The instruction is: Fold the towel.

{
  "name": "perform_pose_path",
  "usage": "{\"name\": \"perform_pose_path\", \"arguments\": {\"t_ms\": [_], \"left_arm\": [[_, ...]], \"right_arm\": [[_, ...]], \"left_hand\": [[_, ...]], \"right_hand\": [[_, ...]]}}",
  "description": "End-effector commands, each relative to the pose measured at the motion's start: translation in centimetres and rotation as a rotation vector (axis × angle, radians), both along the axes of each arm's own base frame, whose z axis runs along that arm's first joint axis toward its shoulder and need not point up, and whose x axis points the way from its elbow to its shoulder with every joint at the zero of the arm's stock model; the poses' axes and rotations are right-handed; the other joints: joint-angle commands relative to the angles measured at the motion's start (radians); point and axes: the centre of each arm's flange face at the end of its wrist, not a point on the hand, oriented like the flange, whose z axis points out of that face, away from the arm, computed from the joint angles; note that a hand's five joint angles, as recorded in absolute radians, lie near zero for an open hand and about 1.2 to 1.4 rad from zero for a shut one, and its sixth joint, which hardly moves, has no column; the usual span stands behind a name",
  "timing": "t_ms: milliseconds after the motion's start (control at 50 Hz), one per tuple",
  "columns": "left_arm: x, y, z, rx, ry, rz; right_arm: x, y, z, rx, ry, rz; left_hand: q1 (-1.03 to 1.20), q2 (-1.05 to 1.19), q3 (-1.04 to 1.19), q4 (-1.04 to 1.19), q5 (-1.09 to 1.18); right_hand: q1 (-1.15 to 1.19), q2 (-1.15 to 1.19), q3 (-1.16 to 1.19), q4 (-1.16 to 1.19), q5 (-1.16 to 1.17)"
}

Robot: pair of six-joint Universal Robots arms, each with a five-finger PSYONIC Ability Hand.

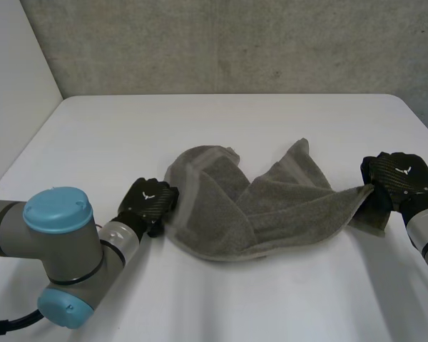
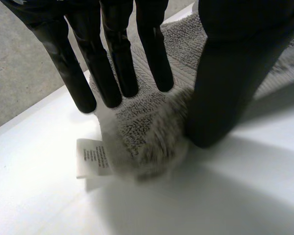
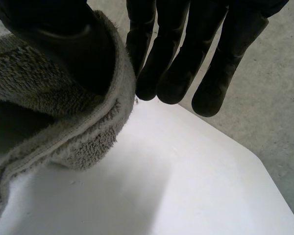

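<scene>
Grey concrete wall [image 1: 235, 43] behind. White table [image 1: 200, 121]. Grey towel [image 1: 271, 206], crumpled mid-table. My right hand [image 1: 399, 178] pinched its right corner; my left hand [image 1: 150, 203], fingers straight and spread, pressed its left corner by a white label [image 2: 90, 156].

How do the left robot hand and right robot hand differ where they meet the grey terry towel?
The left robot hand rests on a grey terry towel end lying on the white table; the right robot hand holds its end raised. The towel wraps the right robot hand's thumb, but lies beside the left's. Both are black, with straight fingers.
</scene>
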Motion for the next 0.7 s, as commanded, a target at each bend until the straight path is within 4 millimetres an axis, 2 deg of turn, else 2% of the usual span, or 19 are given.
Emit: {"name": "perform_pose_path", "arguments": {"t_ms": [20, 180, 220, 240, 280, 380, 500, 620, 700], "left_arm": [[0.1, 0.4, -0.4, 0.014, -0.003, -0.002], [0.1, 0.5, -0.5, 0.011, -0.003, -0.003], [0.1, 0.5, -0.6, 0.012, -0.001, -0.004], [0.1, 0.5, -0.6, 0.012, -0.001, -0.004], [-0.1, 0.3, -0.4, -0.006, 0.013, -0.010], [-0.5, -0.3, 0.2, -0.059, 0.073, -0.012], [-0.7, -0.7, 0.7, -0.054, 0.157, 0.002], [-0.7, -0.5, 0.2, -0.038, 0.152, 0.002], [-0.6, 0.0, -0.3, -0.017, 0.141, -0.004]], "right_arm": [[0.0, 0.0, 0.0, -0.002, 0.006, 0.001], [0.0, 0.0, 0.0, -0.006, 0.019, 0.003], [0.0, 0.0, 0.0, -0.006, 0.019, 0.003], [0.0, 0.0, 0.0, -0.006, 0.019, 0.003], [0.0, 0.0, 0.0, -0.006, 0.019, 0.003], [0.0, 0.0, 0.0, -0.006, 0.019, 0.003], [0.0, 0.0, 0.0, -0.004, 0.019, 0.003], [0.0, 0.0, 0.0, -0.007, 0.019, 0.003], [0.0, 0.0, 0.0, -0.004, 0.019, 0.003]], "left_hand": [[-0.075, -0.073, -0.072, -0.071, -0.071], [0.039, 0.041, 0.042, 0.043, 0.044], [0.177, 0.178, 0.179, 0.180, 0.181], [0.177, 0.179, 0.180, 0.181, 0.182], [0.370, 0.372, 0.373, 0.374, 0.375], [0.553, 0.555, 0.555, 0.556, 0.557], [0.559, 0.561, 0.562, 0.563, 0.564], [0.491, 0.493, 0.494, 0.495, 0.496], [0.228, 0.230, 0.231, 0.232, 0.233]], "right_hand": [[0.056, 0.061, 0.053, 0.058, 0.056], [0.056, 0.061, 0.053, 0.058, 0.056], [0.056, 0.061, 0.053, 0.058, 0.056], [0.056, 0.061, 0.053, 0.058, 0.056], [0.056, 0.061, 0.053, 0.058, 0.056], [0.056, 0.061, 0.053, 0.058, 0.056], [0.056, 0.061, 0.053, 0.058, 0.056], [0.056, 0.061, 0.053, 0.058, 0.056], [0.056, 0.061, 0.053, 0.058, 0.056]]}}
